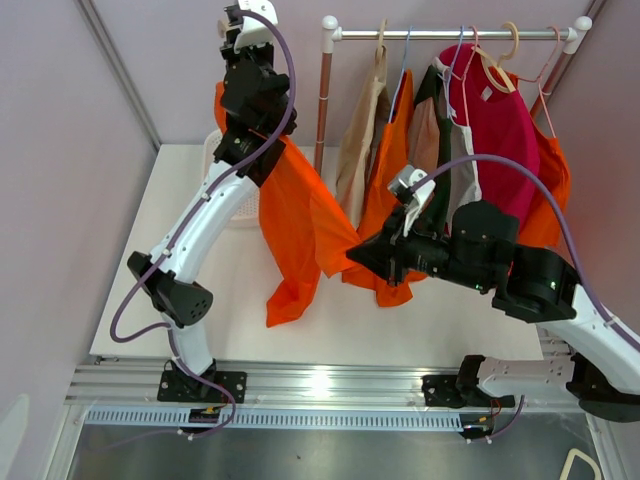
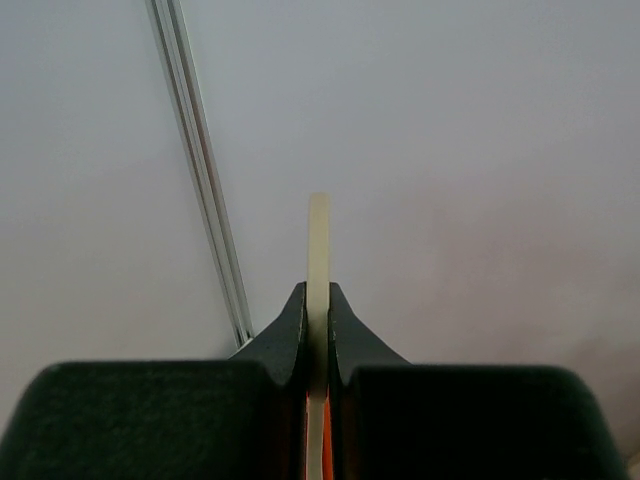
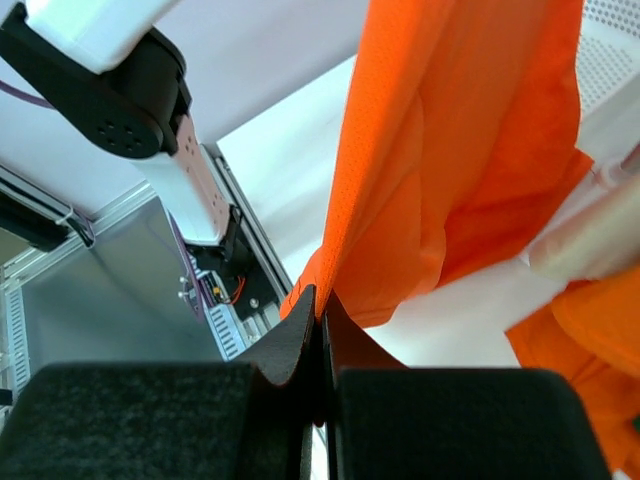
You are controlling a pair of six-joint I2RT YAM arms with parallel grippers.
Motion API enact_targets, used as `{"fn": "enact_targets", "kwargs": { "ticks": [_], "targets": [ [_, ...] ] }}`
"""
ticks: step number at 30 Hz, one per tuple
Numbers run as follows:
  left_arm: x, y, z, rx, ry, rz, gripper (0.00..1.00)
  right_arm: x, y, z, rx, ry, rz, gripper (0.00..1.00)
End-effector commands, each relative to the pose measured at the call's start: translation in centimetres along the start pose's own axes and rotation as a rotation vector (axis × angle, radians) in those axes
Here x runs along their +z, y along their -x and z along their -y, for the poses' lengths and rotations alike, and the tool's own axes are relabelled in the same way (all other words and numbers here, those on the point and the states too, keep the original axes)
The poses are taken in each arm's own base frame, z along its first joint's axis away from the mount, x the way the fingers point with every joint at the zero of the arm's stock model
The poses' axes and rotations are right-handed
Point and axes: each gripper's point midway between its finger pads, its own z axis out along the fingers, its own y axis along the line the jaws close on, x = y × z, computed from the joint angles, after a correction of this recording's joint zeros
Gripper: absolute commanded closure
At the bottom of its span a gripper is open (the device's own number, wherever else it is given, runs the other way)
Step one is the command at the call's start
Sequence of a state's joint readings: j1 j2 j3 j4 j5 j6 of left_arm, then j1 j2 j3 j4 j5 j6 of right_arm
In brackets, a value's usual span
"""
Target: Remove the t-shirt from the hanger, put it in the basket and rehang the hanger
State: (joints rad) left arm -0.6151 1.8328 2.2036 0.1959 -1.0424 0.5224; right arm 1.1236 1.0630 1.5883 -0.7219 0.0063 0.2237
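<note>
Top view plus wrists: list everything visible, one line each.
t-shirt: one, orange, hanging above the table from the held hanger
hanger: one, cream, in the left gripper
rack: one, silver bar, far edge
hung clothes: at least five, beige, orange, green, crimson, on the rack
basket: one, white, behind the left arm
table: one, white
left gripper: black, raised, shut on the hanger
right gripper: black, shut on the t-shirt's edge

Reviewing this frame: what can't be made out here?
- The hanger: the left wrist view shows only an edge-on strip in the left pincer; in the top view the left arm covers it.
- Whether the orange t-shirt hangs on it: hidden behind that arm.
- How much cloth the right pincer pinches: the pincer itself covers it.
</note>
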Motion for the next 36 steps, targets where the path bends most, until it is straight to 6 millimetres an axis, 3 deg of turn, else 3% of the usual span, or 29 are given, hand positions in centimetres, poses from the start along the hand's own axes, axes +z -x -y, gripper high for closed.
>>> {"fn": "enact_targets", "kwargs": {
  "ticks": [1, 5, 14, 20, 24, 27, 36],
  "targets": [
    [0.8, 2.3, -1.1, -0.059, -0.003, 0.05, 0.99, -2.1, -0.3, 0.4, 0.027, -0.031, 0.008, 1.0],
    [1.2, 2.0, -1.4, -0.049, 0.006, 0.049, 0.99, -3.4, -1.1, 0.8, 0.04, -0.043, 0.002, 1.0],
    [1.6, 1.8, -1.6, -0.045, 0.008, 0.049, 0.99, -7.4, 0.0, 1.8, 0.044, -0.1, 0.048, 1.0],
    [1.7, 1.7, -1.8, -0.042, 0.013, 0.049, 0.99, -8.5, -0.8, 2.2, 0.064, -0.114, 0.043, 1.0],
    [1.6, 1.7, -2.1, -0.045, 0.01, 0.048, 0.99, -12.4, 1.1, 3.2, 0.076, -0.166, 0.155, 1.0],
    [1.4, 1.7, -2.1, -0.053, -0.006, 0.044, 0.99, -13.8, 1.6, 3.8, 0.067, -0.202, 0.17, 1.0],
    [1.3, 2.6, -3.1, -0.074, -0.018, 0.056, 0.99, -12.3, 0.3, 4.5, 0.049, -0.242, 0.098, 1.0]
  ]
}}
